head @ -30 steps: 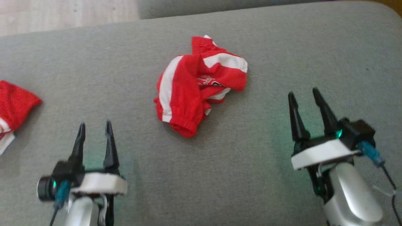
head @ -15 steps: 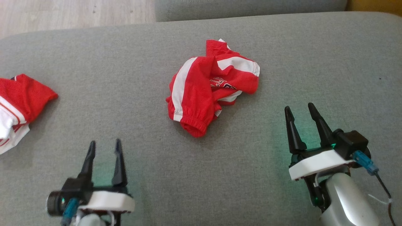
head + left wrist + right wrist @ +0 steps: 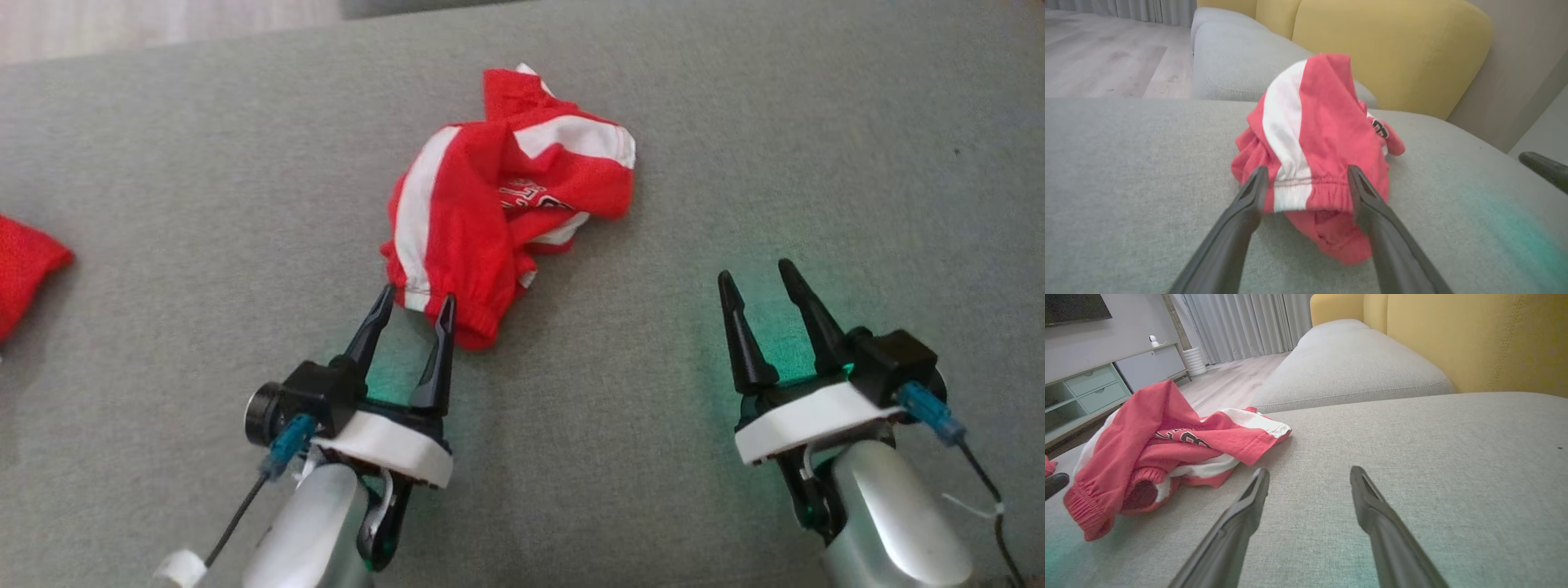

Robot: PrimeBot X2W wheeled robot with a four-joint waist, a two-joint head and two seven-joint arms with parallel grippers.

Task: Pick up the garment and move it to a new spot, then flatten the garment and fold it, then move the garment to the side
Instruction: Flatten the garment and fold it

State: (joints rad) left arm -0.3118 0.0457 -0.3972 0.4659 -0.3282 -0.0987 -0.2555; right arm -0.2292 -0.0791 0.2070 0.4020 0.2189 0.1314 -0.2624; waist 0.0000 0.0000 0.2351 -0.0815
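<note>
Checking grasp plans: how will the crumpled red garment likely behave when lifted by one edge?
Probably floppy: the red garment lies crumpled in soft folds, so it should droop and unfurl. Likely light, being thin cloth. The open left gripper straddles its gathered elastic hem, a thicker edge that should pinch without much slipping.

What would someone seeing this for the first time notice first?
A crumpled red garment with white stripes lies on the grey sofa cushion. The left end effector stands open, fingertips flanking the garment's elastic hem; the right end effector, also open, hovers over bare cushion to its right.
</note>
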